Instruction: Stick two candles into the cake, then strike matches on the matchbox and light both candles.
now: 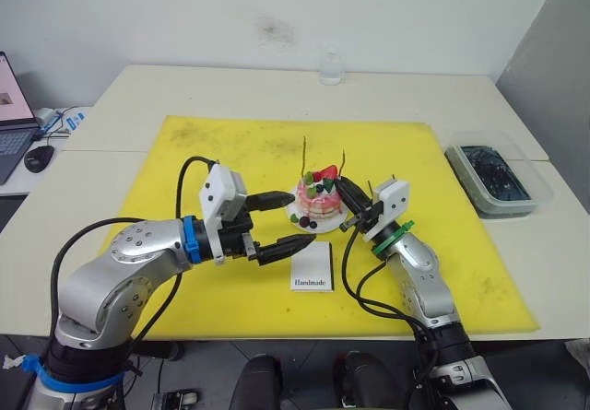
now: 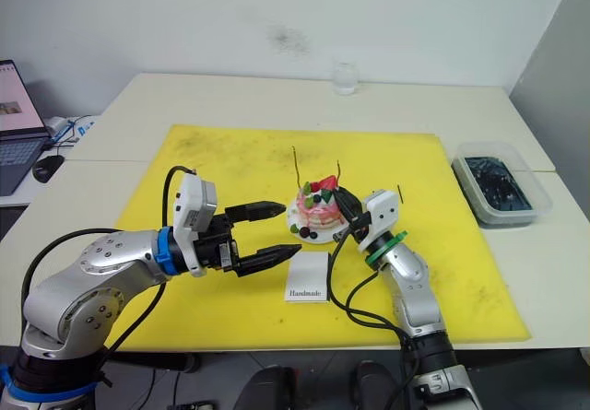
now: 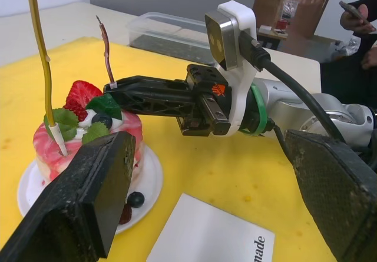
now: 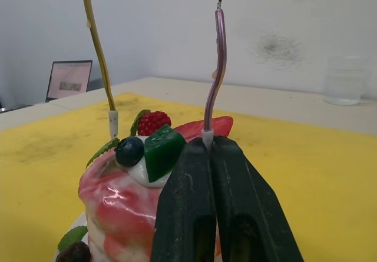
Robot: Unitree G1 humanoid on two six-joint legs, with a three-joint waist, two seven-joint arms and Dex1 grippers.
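Pinched tight, my right gripper (image 4: 211, 150) has its two black fingers pressed together on the white base of the purplish candle (image 4: 217, 68), holding it upright at the top of the cake (image 1: 318, 203) on the side nearest that arm; whether the candle's foot is already sunk into the icing I cannot tell, since my fingers cover it. My left gripper (image 1: 288, 221) stands wide open and holds nothing, one finger (image 3: 82, 200) raised above the table near the white plate (image 3: 147, 176), the other spread well apart toward the matchbox side, both just short of the cake on its left. The gold candle (image 3: 41, 62) is planted in the cake top among the green leaves, next to the strawberry (image 3: 79, 94), and rises slightly tilted, free of either gripper. The cake sits on its plate near the middle of the yellow mat (image 1: 230, 152), with a dark berry (image 3: 136, 199) lying on the plate rim. The matchbox (image 1: 312, 268) lies flat on the mat just in front of the cake, between my two arms, its "Handmade" print facing me. A clear tub (image 1: 498, 180) with dark contents rests on the table (image 1: 230, 87) off the mat to my right, and a small glass (image 1: 331, 67) stands at the far edge.
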